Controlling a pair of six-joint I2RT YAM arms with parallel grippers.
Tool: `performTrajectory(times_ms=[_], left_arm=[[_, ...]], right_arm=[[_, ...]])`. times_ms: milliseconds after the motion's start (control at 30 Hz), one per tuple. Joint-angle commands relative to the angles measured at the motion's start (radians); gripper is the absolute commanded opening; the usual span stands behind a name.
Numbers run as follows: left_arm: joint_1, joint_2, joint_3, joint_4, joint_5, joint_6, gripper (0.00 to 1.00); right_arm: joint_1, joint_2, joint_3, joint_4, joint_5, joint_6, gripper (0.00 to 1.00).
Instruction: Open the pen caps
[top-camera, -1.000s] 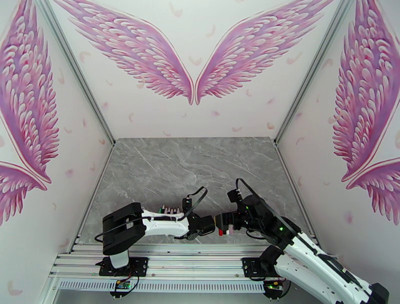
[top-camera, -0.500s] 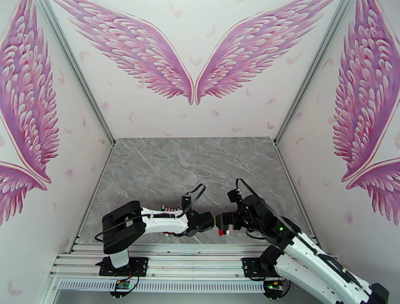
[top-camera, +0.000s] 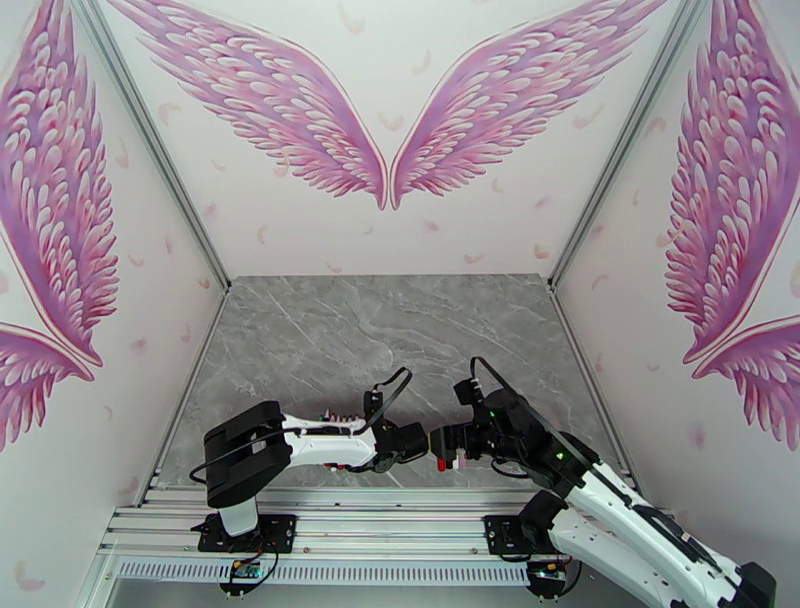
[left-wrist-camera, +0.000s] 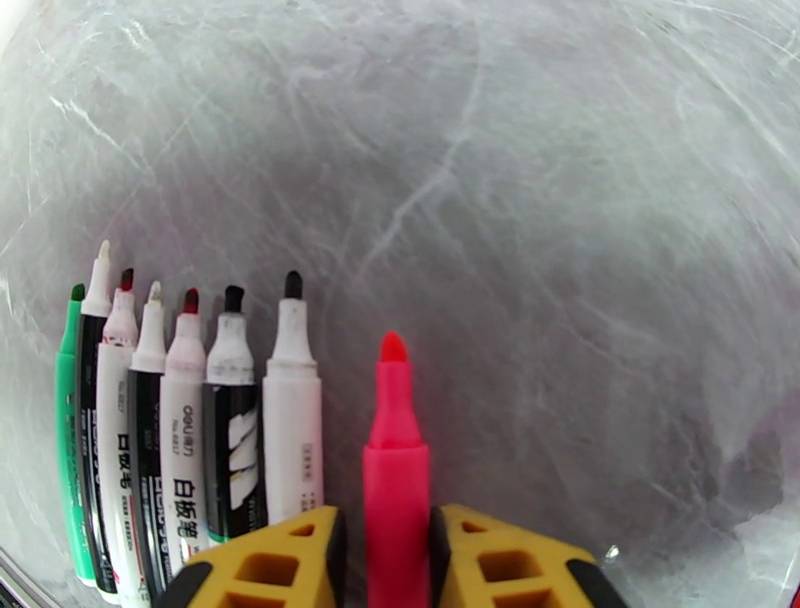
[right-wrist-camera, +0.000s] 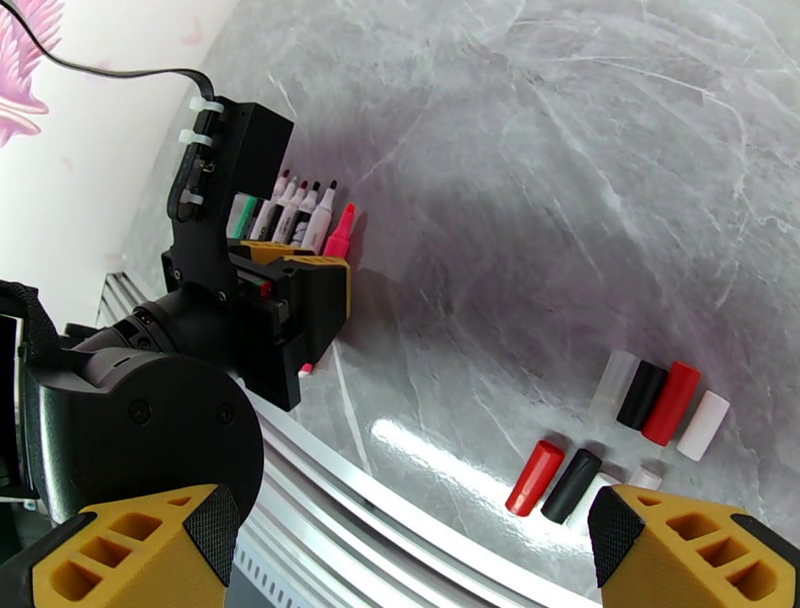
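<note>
A pink pen (left-wrist-camera: 397, 470) with no cap lies between my left gripper's (left-wrist-camera: 397, 575) yellow fingers (left-wrist-camera: 290, 565), just right of a row of several uncapped pens (left-wrist-camera: 190, 420). The jaws stand close on both sides of it; whether they press it I cannot tell. In the right wrist view the left gripper (right-wrist-camera: 322, 272) is low over the table with the pink pen (right-wrist-camera: 340, 232) poking out. Several loose pen caps (right-wrist-camera: 671, 403), red, black and whitish, lie in two short rows near my right gripper (right-wrist-camera: 410, 570), which is wide open and holds nothing.
The metal rail (right-wrist-camera: 400, 500) at the table's near edge runs just below both grippers. From above, the two grippers (top-camera: 425, 442) nearly meet at the near middle of the grey marble table (top-camera: 400, 330). Side walls (top-camera: 150, 300) close in the table.
My left gripper has shifted slightly away from the near edge, toward the row of pens, with the pink pen between its jaws. The right arm has stayed put.
</note>
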Motion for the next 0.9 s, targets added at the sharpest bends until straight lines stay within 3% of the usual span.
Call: performTrajectory(times_ms=[0, 600, 767, 867], left_arm=[[-0.008, -0.027, 0.041, -0.031, -0.027, 0.009, 0.3], [-0.008, -0.165, 0.028, 0.006, -0.032, 0.08, 0.3], [0.006, -0.275, -0.03, 0.101, -0.015, 0.162, 0.39], [0.019, -0.366, -0.08, 0.161, -0.006, 0.219, 0.51]], right_arm=[[0.006, 0.003, -0.012, -0.002, 0.013, -0.011, 0.99], [0.007, 0.002, 0.012, -0.013, 0.019, -0.012, 0.99], [0.006, -0.01, 0.022, -0.01, 0.026, -0.017, 0.99], [0.008, -0.028, 0.03, -0.005, 0.033, -0.02, 0.99]])
